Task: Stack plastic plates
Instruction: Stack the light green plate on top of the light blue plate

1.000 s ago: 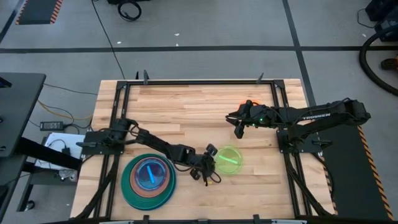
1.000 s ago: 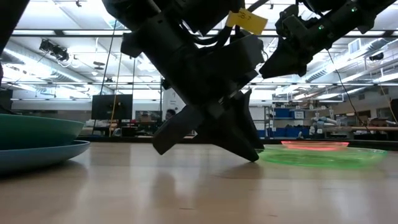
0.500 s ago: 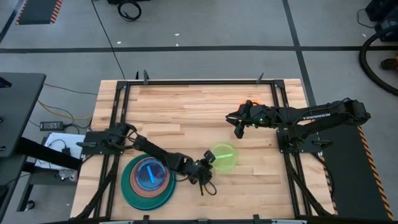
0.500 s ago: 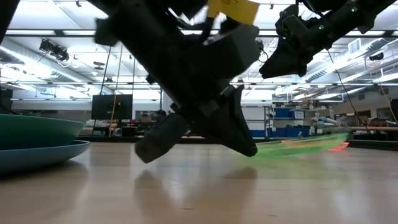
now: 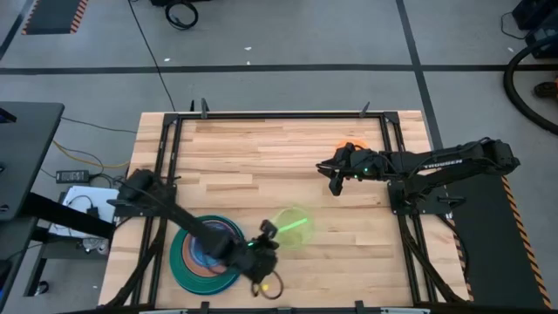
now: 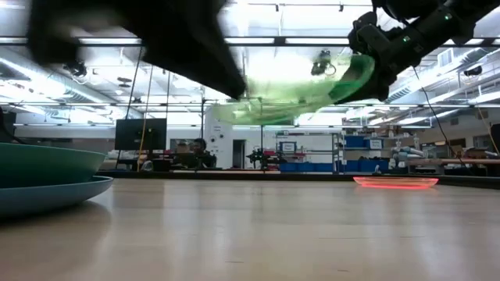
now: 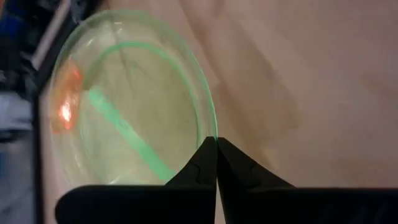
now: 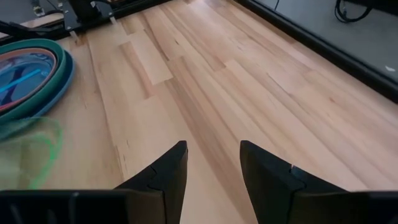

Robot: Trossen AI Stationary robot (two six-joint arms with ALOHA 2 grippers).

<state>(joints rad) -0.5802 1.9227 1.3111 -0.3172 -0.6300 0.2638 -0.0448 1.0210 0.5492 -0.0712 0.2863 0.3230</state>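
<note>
Left claw (image 5: 264, 247) is pinching the green plate (image 5: 290, 227) by its rim; in the left wrist view both fingers (image 7: 205, 163) are pressed together on the edge of the plate (image 7: 130, 99). Plate is off the counter (image 5: 279, 148): in the low view it hangs tilted in the air (image 6: 297, 94), well above the wood. From above it sits just right of the stack (image 5: 207, 253), a little in front of the middle of the counter, with the left claw between plate and stack.

Stack is at front left: big teal plate at the bottom with a blue rim showing under it, brown and pink rings inside, cyan on top. Low view shows only its edge at far left (image 6: 47, 176), teal over blue.

Orange plate (image 5: 350, 148) lies flat on the counter at back right, partly hidden under the right arm; low view shows it as a thin orange disc (image 6: 394, 182) on the wood.

Right claw (image 5: 335, 181) hovers over the counter just in front of the orange plate, fingers (image 8: 168, 171) spread, holding nothing. Right wrist view looks across bare wood toward the stack (image 8: 28, 74), with the green plate (image 8: 31, 155) blurred nearer the camera.
</note>
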